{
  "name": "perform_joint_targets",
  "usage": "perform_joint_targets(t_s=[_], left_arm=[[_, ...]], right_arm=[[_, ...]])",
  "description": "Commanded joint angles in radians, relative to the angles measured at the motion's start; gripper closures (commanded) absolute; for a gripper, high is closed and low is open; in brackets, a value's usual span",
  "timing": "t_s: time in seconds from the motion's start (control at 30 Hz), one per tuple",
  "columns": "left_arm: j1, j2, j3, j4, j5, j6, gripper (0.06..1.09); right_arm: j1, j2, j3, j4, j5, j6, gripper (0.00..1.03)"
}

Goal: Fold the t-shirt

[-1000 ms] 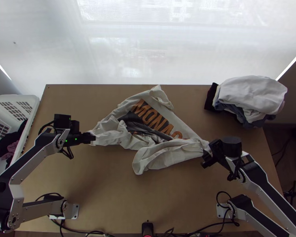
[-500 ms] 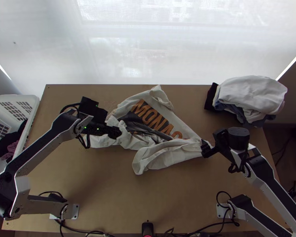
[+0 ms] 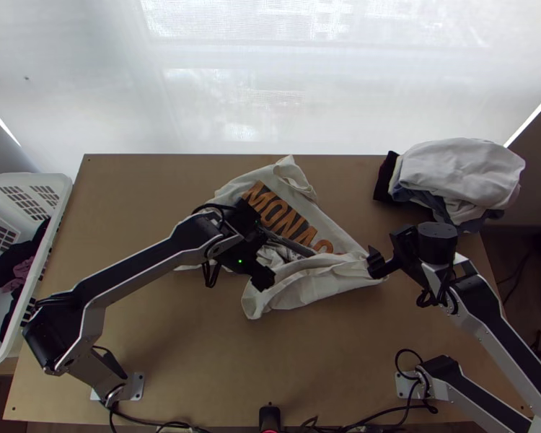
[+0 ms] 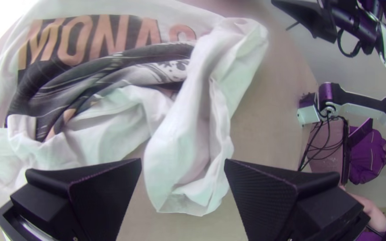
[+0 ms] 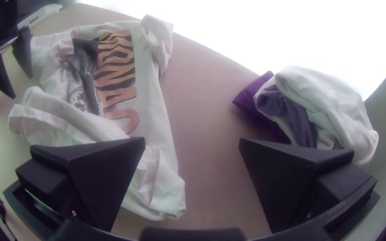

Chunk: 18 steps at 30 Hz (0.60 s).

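The white t-shirt [image 3: 306,285] with orange lettering lies bunched and twisted mid-table, its near part rolled over the print. Over its left part hangs my left gripper [image 3: 262,283], near the shirt's front corner. In the left wrist view that gripper [image 4: 183,163] is open, with a bunched end of the shirt [image 4: 188,178] between and beyond its fingers. My right gripper [image 3: 376,264] is at the shirt's right end. Seen from its own wrist, the right gripper [image 5: 192,142] stands open, one finger over the shirt's edge [image 5: 157,192] and bare table between the fingers.
A pile of folded clothes [image 3: 462,173] sits at the table's back right corner. At the left edge stands a white basket [image 3: 54,216] with dark and pink clothes inside. A small black device [image 3: 270,417] is at the near edge. Bare wood [image 3: 198,346] lies in front of the shirt.
My left gripper has left the shirt's left end and swung right and nearer, over the shirt. The right gripper has let go of the shirt's right end and shifted slightly.
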Motion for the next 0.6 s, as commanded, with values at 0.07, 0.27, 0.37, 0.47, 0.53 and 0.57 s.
perform_joint_targets(t_s=[0.07, 0.27, 0.37, 0.47, 0.53, 0.57], left_arm=[[-0.128, 0.143, 0.074, -0.018, -0.061, 0.023, 0.18], [-0.125, 0.159, 0.079, -0.007, -0.106, 0.048, 0.52], [-0.118, 0.160, 0.068, -0.007, -0.104, 0.060, 0.89], [-0.111, 0.134, 0.039, -0.018, -0.103, 0.085, 1.05], [-0.102, 0.091, 0.010, -0.033, -0.103, 0.103, 1.05], [-0.094, 0.067, -0.005, -0.044, -0.103, 0.114, 1.05]], right_arm=[[-0.013, 0.005, 0.015, -0.001, 0.000, -0.003, 0.05], [-0.013, 0.006, 0.023, -0.006, 0.000, -0.005, 0.05], [-0.011, 0.008, 0.027, -0.004, 0.000, -0.005, 0.05], [-0.010, 0.010, 0.035, -0.004, -0.002, -0.005, 0.05], [-0.008, 0.013, 0.039, -0.004, -0.002, -0.005, 0.05], [-0.005, 0.016, 0.042, -0.004, -0.002, -0.003, 0.05]])
